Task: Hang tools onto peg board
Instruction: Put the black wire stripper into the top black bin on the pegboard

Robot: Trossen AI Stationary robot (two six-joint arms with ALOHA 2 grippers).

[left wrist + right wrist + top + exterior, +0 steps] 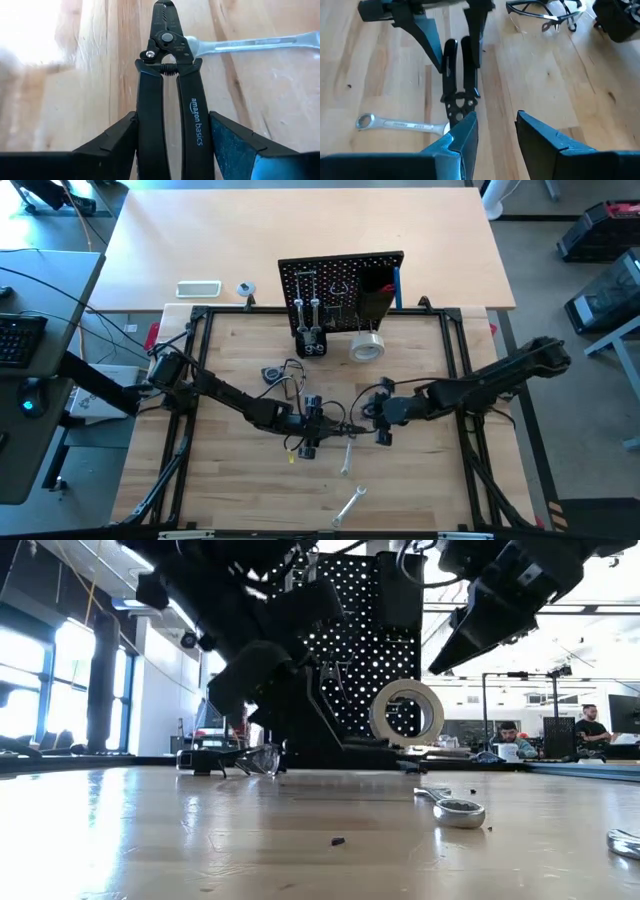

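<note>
Two wrenches [347, 457] [348, 506], one pair of pliers [318, 425], one tape roll [367, 346], one peg board [340, 285], one pair of glasses [272, 374].

peg board [380, 630] — black, perforated, upright mid-frame beyond the table | pale tape roll [407, 711] hanging on its front | silver wrench [452, 807] lying flat on the wooden table [200, 840] | second wrench end [625, 842] at the frame edge | safety glasses [235, 760] on the table | people [510, 740] seated far behind — dark arms overhead
</note>
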